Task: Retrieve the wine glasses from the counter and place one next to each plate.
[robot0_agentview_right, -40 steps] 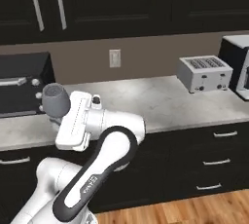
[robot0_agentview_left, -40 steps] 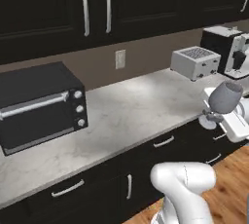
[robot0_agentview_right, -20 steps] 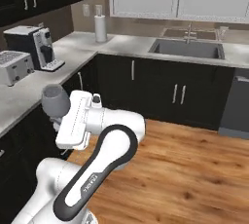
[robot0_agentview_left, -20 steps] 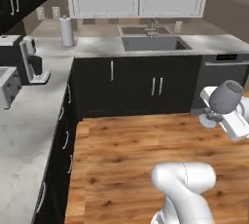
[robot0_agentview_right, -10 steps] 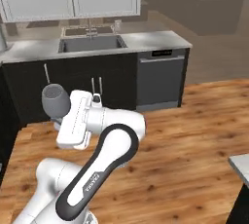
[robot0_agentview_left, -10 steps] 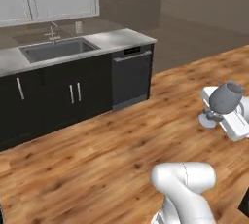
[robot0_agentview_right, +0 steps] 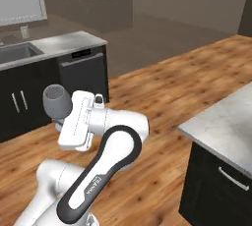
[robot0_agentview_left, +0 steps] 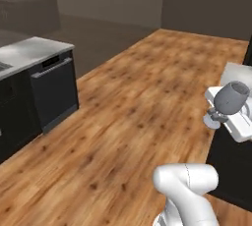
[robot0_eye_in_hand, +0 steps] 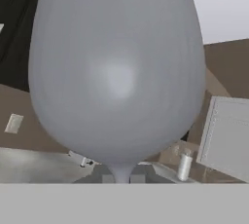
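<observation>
My gripper (robot0_agentview_left: 219,114) is shut on the stem of a grey wine glass (robot0_agentview_left: 231,97), which it holds upright beside the arm. From the other side the glass (robot0_agentview_right: 55,101) stands at the left of the white hand, with the gripper (robot0_agentview_right: 60,120) just under its bowl. In the hand view the bowl (robot0_eye_in_hand: 116,67) fills most of the picture and the gripper (robot0_eye_in_hand: 121,177) clamps the thin stem at the bottom. A stretch of the counter (robot0_agentview_right: 64,43) with a sink lies behind. The plates are out of view.
A black dishwasher front (robot0_agentview_left: 54,90) stands under the counter's end at the left. Wooden floor (robot0_agentview_left: 147,87) stretches ahead. A grey stone top (robot0_agentview_right: 226,122) on a black cabinet with a silver handle (robot0_agentview_right: 231,178) juts in at the right, close to the base.
The whole scene has swung as the base turned: sink and dishwasher slid left, open floor and the grey top came into view. The glass stays gripped in the same place beside the arm.
</observation>
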### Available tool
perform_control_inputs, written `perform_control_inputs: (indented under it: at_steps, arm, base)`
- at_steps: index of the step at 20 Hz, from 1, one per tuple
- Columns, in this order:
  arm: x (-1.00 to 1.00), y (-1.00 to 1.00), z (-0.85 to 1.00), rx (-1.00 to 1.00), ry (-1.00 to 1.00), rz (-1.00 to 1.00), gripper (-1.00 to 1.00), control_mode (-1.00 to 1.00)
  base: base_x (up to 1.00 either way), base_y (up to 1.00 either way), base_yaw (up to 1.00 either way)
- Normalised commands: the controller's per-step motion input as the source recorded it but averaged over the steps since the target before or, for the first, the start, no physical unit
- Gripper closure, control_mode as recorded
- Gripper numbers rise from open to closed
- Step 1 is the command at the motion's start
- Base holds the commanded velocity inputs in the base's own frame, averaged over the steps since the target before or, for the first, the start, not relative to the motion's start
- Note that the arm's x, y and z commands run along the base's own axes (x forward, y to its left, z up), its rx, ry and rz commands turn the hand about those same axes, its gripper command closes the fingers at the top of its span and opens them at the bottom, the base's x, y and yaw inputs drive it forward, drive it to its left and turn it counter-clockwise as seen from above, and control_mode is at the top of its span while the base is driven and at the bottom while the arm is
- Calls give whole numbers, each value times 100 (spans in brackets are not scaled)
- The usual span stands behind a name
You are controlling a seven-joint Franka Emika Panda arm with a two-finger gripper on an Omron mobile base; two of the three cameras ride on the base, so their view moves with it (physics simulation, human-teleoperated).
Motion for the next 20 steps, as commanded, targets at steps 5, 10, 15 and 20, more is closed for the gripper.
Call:
perform_control_inputs:
  at_steps: [5, 10, 15, 20]
  arm:
    - [0, 0, 0, 0, 0, 0, 100, 100]
    - [0, 0, 0, 0, 0, 0, 100, 100]
    - [0, 0, 0, 0, 0, 0, 100, 100]
    - [0, 0, 0, 0, 0, 0, 100, 100]
  base:
    - [88, 100, -47]
    - [92, 100, -41]
    - [100, 100, -44]
    - [100, 100, -48]
